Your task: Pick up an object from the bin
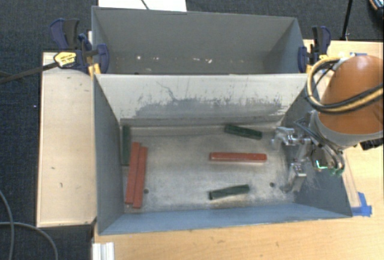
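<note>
Dark carpet surrounds a grey metal bin [114, 133]. The arm [354, 102] reaches in from the right, and its jaws hang low over the bin's right end, above bare floor; how wide they stand cannot be told. Nearest to them, on the left, lie a red bar [237, 157] in mid-bin and a dark green bar [228, 192] nearer. A 2nd green bar [243, 131] lies farther back. 2 red bars [136, 175] lie side by side along the left wall.
</note>
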You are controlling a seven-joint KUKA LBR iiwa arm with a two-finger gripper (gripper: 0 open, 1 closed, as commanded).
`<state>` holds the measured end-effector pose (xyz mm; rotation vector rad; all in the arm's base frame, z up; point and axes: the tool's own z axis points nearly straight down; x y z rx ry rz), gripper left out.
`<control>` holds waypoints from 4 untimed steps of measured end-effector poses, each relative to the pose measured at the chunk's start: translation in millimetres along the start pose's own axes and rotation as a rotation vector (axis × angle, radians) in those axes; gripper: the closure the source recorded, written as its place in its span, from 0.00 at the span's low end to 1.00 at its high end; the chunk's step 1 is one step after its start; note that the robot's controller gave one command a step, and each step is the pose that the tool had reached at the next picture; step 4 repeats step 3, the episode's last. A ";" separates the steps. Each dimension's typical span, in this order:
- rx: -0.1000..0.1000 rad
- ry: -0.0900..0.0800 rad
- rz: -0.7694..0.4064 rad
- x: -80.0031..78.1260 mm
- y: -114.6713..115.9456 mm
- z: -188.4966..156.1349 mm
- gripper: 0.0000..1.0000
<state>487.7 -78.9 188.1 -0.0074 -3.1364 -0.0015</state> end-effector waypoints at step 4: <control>0.002 -0.017 0.093 -63.0 33.0 -16.9 1.00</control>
